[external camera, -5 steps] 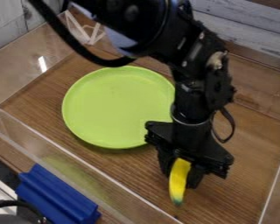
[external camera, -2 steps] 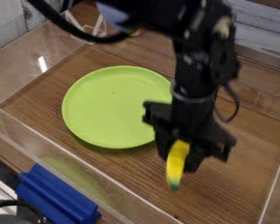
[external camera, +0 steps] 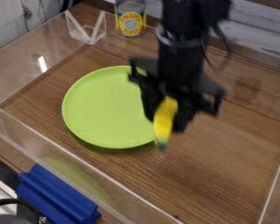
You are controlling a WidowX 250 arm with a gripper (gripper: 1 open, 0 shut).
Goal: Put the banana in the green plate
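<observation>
My black gripper (external camera: 167, 111) hangs over the right edge of the green plate (external camera: 101, 105), shut on the banana (external camera: 164, 123). The yellow banana points downward between the fingers, its lower tip just above the plate's right rim. It is lifted clear of the wooden table. The round lime-green plate lies flat on the table to the left of the gripper. The arm rises from the gripper toward the top of the view and is blurred by motion.
A clear plastic wall (external camera: 25, 131) rings the wooden table. A blue block (external camera: 55, 199) lies at the front left, outside the wall. A yellow-labelled jar (external camera: 130, 22) and a clear stand (external camera: 84, 28) sit at the back.
The gripper has lifted the banana off the table's front right and carried it up and left, from beside the plate to over its right rim.
</observation>
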